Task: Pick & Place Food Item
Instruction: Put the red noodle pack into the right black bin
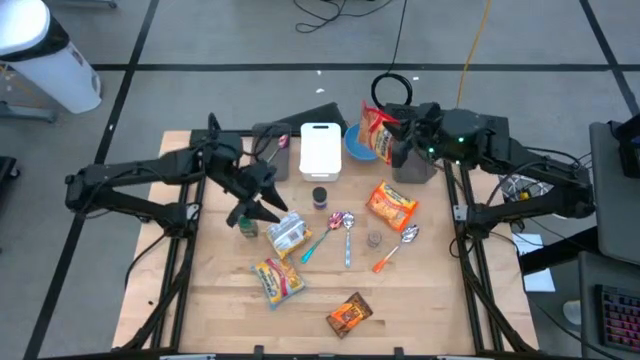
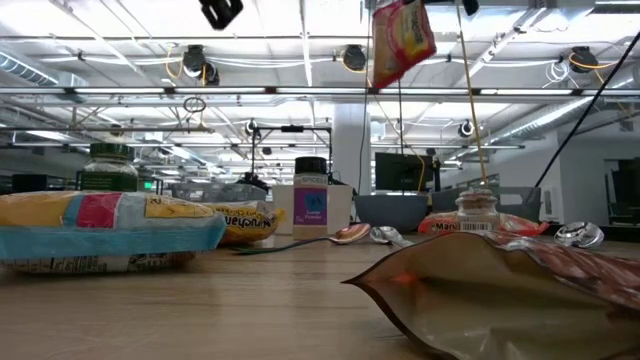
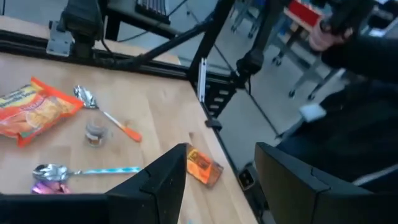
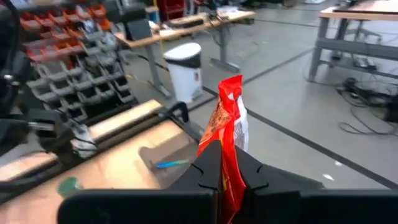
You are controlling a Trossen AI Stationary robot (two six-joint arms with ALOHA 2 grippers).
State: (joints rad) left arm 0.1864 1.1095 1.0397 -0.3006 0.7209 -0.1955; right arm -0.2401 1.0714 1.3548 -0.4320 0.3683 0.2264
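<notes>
High view: the right gripper [image 1: 388, 137] has its fingers clamped on a red snack bag [image 1: 376, 128], held above the blue bowl [image 1: 357, 146] at the counter's [image 1: 430, 290] far edge. Beside the bowl lies a white container [image 1: 320, 150]. The left gripper [image 1: 262, 210], fingers apart and empty, hovers over a green-lidded jar [image 1: 247, 227] and a wrapped packet [image 1: 287, 234]. Spoons [image 1: 347, 228] and an orange chip bag [image 1: 390, 204] lie mid-counter.

Low view: the snack bag hangs high above the counter.

Right wrist view: the fingers [image 4: 210, 163] pinch the bag's lower edge.
</notes>
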